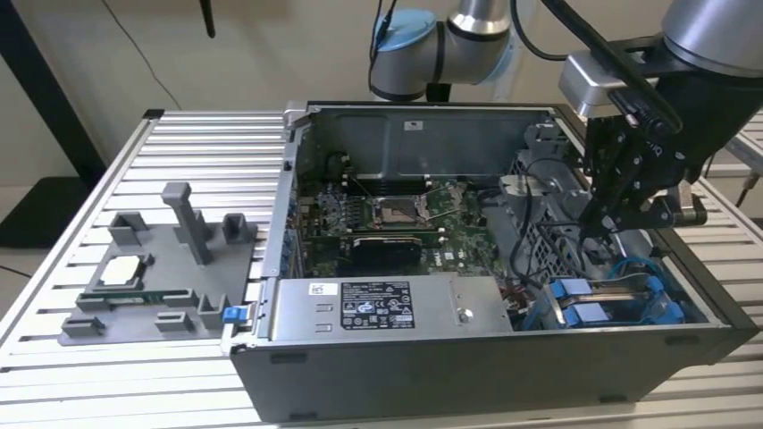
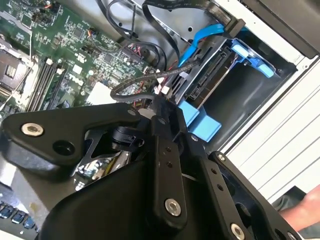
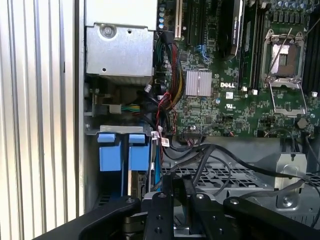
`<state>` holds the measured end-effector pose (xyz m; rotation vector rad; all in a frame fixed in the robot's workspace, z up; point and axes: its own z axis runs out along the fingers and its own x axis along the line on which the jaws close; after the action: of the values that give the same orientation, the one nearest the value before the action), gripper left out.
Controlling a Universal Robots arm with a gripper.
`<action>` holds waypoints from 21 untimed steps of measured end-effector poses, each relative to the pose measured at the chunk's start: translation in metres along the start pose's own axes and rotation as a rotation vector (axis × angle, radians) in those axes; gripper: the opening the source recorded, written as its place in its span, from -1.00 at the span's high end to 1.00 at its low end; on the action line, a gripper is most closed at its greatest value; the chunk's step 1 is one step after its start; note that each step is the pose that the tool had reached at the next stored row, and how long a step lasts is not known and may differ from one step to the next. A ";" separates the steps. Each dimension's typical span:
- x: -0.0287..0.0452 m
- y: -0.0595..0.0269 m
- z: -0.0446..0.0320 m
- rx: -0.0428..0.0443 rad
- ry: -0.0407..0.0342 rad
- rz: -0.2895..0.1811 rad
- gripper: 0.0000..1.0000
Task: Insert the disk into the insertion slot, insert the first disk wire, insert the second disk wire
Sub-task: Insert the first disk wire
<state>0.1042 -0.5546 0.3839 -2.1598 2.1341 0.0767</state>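
Pincer (image 3: 178,185) clenched on a black disk wire (image 2: 150,79), just beside the disk (image 3: 125,152), seated in the insertion slot (image 3: 91,150) next to the power-supply box (image 1: 381,304). The plug likely needs squaring to the disk's socket, then gentle pressing.

The arm (image 1: 716,54) hangs at the exterior view's right, wrist bent downward, and the gripper (image 1: 610,223) points down.

Black cables (image 3: 200,150) drape beside the insertion slot (image 1: 614,304) (2 blue tabs (image 3: 110,152)); the case (image 1: 477,357) is open above.
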 end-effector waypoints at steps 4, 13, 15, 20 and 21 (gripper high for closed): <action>0.0000 0.0000 0.0000 0.0001 0.0000 0.000 1.00; 0.0003 -0.0045 0.0003 -0.0131 -0.0001 0.001 1.00; 0.0007 -0.0085 0.0005 -0.0242 -0.0002 0.003 1.00; 0.0017 -0.0204 0.0014 -0.0598 -0.0005 0.007 1.00; 0.0019 -0.0227 0.0017 -0.0668 -0.0006 0.007 1.00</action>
<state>0.1270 -0.5561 0.3829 -2.1874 2.1694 0.1513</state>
